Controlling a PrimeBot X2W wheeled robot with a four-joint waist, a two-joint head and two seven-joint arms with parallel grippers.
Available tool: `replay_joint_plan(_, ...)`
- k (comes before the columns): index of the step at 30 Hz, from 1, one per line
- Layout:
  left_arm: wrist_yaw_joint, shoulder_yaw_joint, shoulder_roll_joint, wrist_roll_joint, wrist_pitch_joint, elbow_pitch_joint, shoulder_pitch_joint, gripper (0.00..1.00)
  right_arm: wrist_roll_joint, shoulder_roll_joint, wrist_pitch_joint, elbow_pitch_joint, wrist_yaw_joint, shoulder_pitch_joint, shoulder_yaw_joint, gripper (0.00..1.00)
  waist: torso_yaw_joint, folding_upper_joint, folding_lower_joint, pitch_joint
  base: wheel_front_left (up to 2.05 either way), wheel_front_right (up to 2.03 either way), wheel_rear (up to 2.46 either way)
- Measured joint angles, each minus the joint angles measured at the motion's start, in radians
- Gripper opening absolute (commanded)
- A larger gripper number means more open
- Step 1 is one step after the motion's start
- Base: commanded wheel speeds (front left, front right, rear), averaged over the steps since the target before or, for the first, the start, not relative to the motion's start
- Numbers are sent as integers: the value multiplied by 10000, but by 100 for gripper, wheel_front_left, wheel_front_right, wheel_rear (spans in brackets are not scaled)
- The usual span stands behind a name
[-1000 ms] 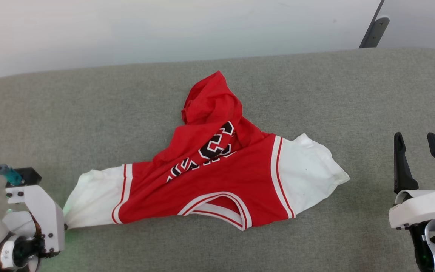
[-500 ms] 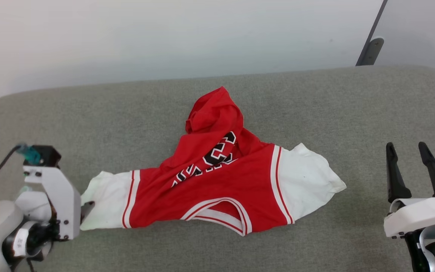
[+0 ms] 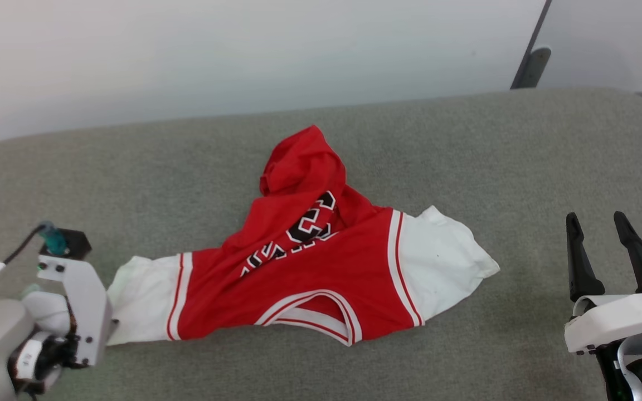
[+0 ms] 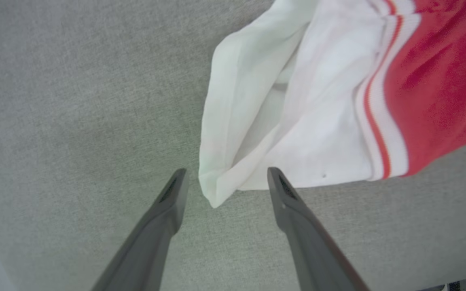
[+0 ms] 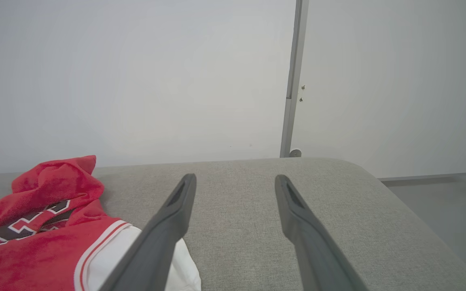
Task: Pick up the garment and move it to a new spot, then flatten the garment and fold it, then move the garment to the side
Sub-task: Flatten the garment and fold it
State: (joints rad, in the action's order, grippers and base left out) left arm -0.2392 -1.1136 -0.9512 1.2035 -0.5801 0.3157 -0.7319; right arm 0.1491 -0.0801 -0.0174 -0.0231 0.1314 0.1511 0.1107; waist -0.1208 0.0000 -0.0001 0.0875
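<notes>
The garment point(image 3: 310, 278) lies crumpled in the middle of the bench point(image 3: 466, 145). The left hand point(image 4: 225, 178) has its fingers apart, a white sleeve corner right between the tips, unpinched. The right hand point(image 3: 595, 220), fingers spread, sits well off the other sleeve.

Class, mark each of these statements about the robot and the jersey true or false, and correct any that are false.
1. The garment lies spread flat. False: it is crumpled, its red body bunched up and the lettering partly hidden by folds.
2. The left gripper is open, with its fingers on either side of a corner of the white sleeve. True.
3. The right gripper holds the other sleeve. False: it is open over the bare grey surface, apart from the garment.
4. The garment rests on the grey surface. True.
</notes>
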Motion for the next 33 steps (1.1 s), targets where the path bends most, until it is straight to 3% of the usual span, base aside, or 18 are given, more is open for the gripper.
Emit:
replay_joint_plan(8, 619, 136, 485, 96, 337, 1898, -194, 100, 0, -54, 15, 142, 0, 77, 81, 100, -233, 0, 0, 612, 0, 0, 0)
replay_joint_plan(14, 825, 430, 796, 650, 63, 2834, -372, 100, -2, -111, 86, 228, 0, 198, 127, 100, -353, 0, 0, 1048, 0, 0, 0)
replay_joint_plan(26, 328, 884, 1233, 1820, -1208, 2970, -563, 100, -17, -188, 447, 332, 0, 247, 109, 100, -56, 0, 0, 1265, 0, 0, 0)
replay_joint_plan(28, 330, 968, 1256, 1885, -1170, 2874, -546, 0, 12, -199, 575, 328, 0, 288, 17, 100, 8, 0, 0, 1286, 0, 0, 0)
replay_joint_plan(33, 539, 1051, 1375, 1875, -819, 2698, -504, 0, 407, -443, 1522, 38, 0, 347, -472, 100, 154, 0, 0, 1390, 0, 0, 0)
